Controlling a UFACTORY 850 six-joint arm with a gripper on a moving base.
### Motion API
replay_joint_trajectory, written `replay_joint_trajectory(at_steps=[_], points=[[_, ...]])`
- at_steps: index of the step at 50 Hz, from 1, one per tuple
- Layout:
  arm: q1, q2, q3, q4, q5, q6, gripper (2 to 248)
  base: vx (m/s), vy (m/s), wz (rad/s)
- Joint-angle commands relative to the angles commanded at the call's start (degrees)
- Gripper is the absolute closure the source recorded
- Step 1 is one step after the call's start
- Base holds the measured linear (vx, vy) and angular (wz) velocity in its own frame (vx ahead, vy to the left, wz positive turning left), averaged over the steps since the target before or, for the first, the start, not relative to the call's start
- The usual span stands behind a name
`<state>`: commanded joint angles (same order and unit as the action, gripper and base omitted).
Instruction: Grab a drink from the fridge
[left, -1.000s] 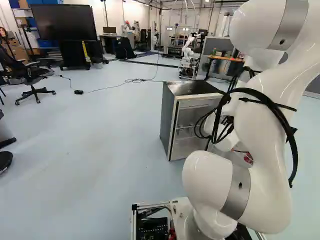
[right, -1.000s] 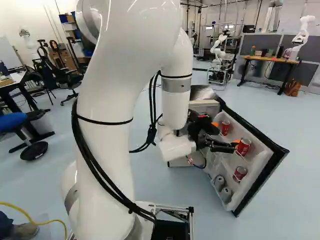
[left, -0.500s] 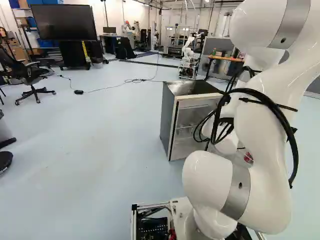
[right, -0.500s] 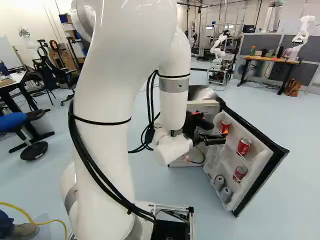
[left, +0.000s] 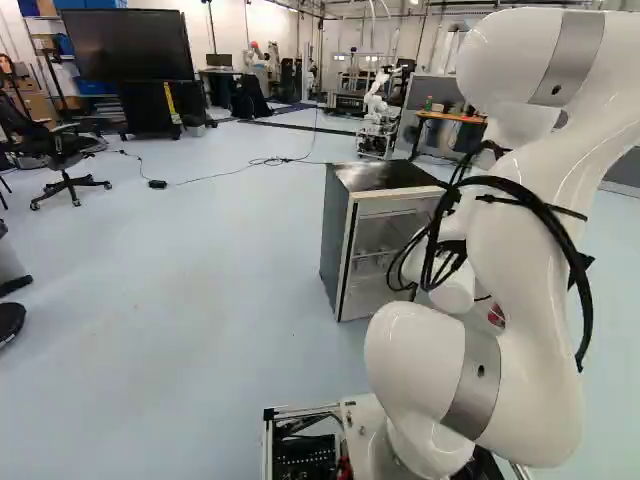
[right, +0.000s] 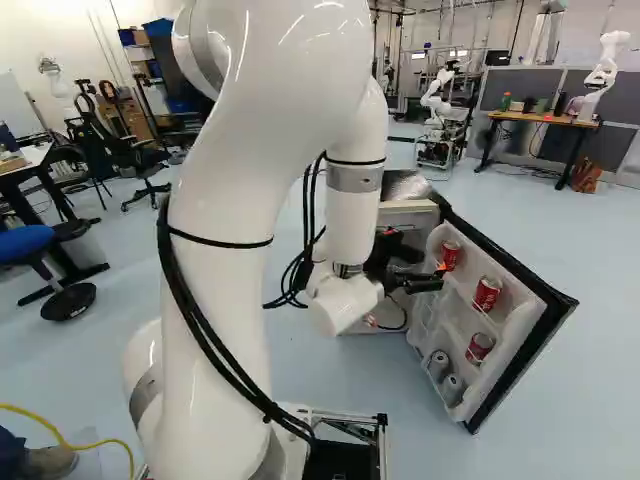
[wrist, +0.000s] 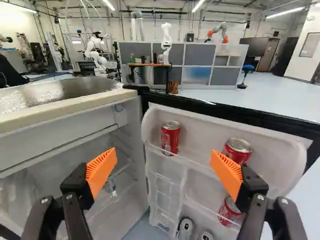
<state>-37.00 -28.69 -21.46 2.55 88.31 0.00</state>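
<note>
Red can (wrist: 170, 137): stands upright in the fridge door (wrist: 200, 132), ahead of the end effector (wrist: 163, 162). Grip wide open, holds nothing.

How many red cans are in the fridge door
3, all in the open door: first can nearest the fridge cabinet, second can level with it, farther out, third can below the second. The gripper could hide others.

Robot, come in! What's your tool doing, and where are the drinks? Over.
Tool open, holding nothing. Red cans on the open fridge door. Nothing seems to block the way ahead. Over.
</note>
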Motion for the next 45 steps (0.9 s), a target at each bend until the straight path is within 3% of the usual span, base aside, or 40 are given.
replay_joint_trajectory(at_steps=[30, 45], points=[[-0.01, -5.29, -1.66, -12.14, 0.89, 0.0, 3, 0.0, 0.0, 0.0], [-0.01, -5.59, -1.77, -13.44, 0.95, 0.0, 3, 0.0, 0.0, 0.0]])
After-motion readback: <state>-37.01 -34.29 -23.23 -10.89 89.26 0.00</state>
